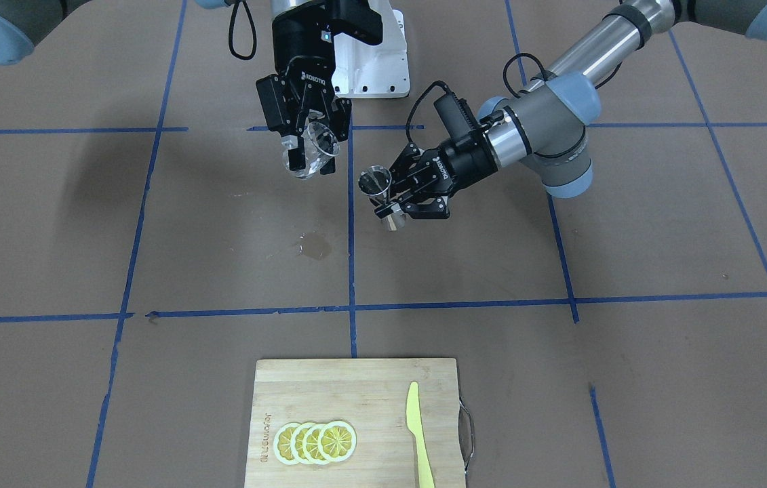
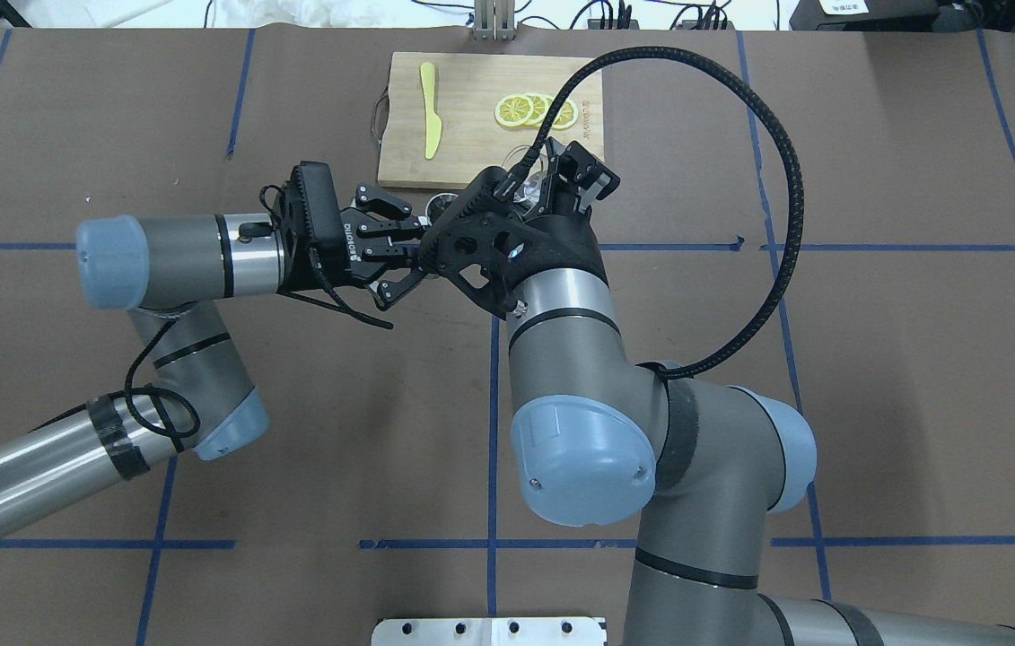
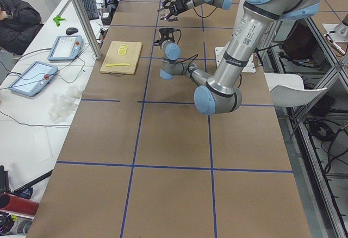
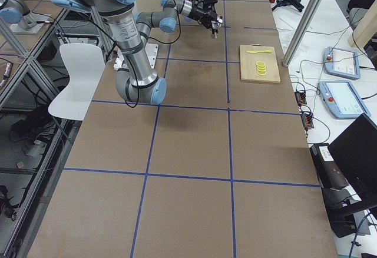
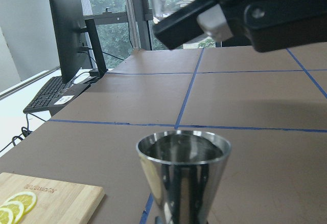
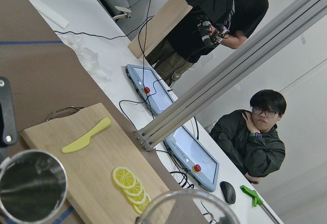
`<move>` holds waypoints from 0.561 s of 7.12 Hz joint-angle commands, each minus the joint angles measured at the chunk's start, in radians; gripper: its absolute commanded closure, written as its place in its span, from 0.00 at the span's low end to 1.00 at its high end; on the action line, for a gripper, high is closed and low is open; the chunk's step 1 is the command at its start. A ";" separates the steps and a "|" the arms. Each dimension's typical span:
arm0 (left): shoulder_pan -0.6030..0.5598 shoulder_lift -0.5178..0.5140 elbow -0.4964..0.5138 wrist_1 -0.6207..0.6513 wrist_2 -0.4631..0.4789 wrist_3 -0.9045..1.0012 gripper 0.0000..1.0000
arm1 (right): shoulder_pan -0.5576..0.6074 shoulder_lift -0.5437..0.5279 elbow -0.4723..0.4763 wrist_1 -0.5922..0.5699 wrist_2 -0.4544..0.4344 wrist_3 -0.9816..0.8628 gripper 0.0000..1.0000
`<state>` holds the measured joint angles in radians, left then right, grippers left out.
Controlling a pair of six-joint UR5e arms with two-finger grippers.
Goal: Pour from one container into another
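Cutting board [image 1: 369, 393] is the reference. Well apart from it, toward the robot and off the table: right gripper [image 1: 308, 160] clamped on the tilted glass cup [image 1: 320, 144], left gripper [image 1: 389, 204] pinching the jigger [image 1: 376, 181] at its waist, mouth up.

Robotics lab — blue-taped table [image 4: 188, 146], aluminium frame posts [image 3: 82, 18], teach pendants [image 3: 64, 48], monitor [image 5: 66, 29] — seated person [image 6: 250, 142] alongside.

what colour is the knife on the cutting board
Pale yellow-green; the knife shows best in the exterior front-facing view.
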<state>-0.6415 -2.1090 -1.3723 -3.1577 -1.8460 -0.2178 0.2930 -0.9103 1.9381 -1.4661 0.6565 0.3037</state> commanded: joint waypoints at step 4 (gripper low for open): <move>-0.057 0.248 -0.209 -0.011 0.207 -0.121 1.00 | 0.000 -0.004 0.001 0.001 0.000 0.000 1.00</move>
<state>-0.6963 -1.9361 -1.5212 -3.1661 -1.7312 -0.3173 0.2930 -0.9135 1.9382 -1.4651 0.6565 0.3037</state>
